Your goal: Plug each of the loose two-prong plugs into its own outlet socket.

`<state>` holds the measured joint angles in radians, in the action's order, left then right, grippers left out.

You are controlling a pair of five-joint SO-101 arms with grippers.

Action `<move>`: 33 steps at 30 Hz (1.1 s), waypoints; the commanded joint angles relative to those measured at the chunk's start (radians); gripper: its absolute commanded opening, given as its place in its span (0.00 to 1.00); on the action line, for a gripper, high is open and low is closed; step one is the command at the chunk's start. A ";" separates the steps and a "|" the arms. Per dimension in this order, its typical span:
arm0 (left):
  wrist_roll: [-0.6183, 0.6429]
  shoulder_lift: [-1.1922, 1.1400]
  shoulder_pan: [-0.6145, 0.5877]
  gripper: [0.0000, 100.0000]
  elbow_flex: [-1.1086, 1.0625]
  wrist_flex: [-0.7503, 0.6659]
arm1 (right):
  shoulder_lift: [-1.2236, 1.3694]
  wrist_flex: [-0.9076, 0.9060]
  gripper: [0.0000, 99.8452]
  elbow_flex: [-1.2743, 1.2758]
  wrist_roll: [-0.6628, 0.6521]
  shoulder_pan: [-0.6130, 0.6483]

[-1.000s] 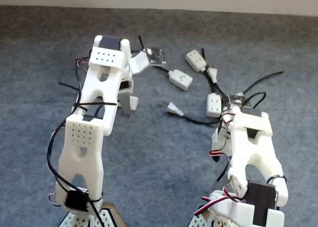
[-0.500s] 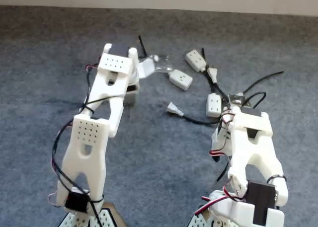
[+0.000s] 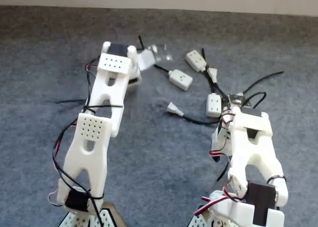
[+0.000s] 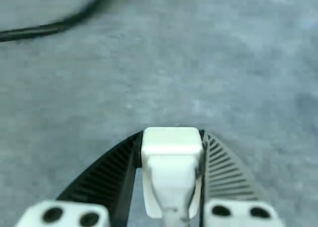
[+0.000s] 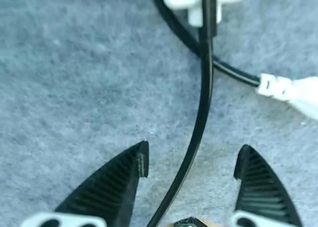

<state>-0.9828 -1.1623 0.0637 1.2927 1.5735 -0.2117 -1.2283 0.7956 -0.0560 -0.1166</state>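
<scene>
with the left end effector (image 4: pixel 171 137) gripping a white plug (image 4: pixel 171 180) and the right end effector (image 5: pixel 191 155) open, a tilted grip could spoil insertion.

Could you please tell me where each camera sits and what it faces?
High view: above, behind both white arms, facing down over grey carpet.
Left wrist: faces carpet past left gripper, shut on white plastic plug.
Right wrist: faces down past open right gripper onto black cable.
Shared: high and left wrist show the carpet.
</scene>
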 commanded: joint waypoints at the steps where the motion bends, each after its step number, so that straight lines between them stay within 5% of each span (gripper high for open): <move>1: 0.199 0.015 -0.010 0.06 0.268 -0.101 | -0.033 0.013 0.28 -0.004 0.000 -0.010; 5: 0.382 0.021 -0.010 0.06 0.274 -0.288 | -0.033 0.013 0.28 -0.004 0.000 -0.010; 17: 0.571 0.019 0.005 0.12 -0.002 -0.853 | -0.033 0.008 0.28 -0.001 0.000 -0.008; 22: 0.666 0.024 0.024 0.28 0.070 -0.764 | -0.035 0.008 0.28 0.001 -0.002 -0.007; 33: 0.706 0.085 0.016 0.30 0.367 -0.456 | -0.035 0.012 0.28 0.001 -0.002 -0.007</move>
<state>-0.2908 -1.1745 0.0760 1.6072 1.0211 -0.2117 -1.2283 0.7986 -0.0560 -0.1166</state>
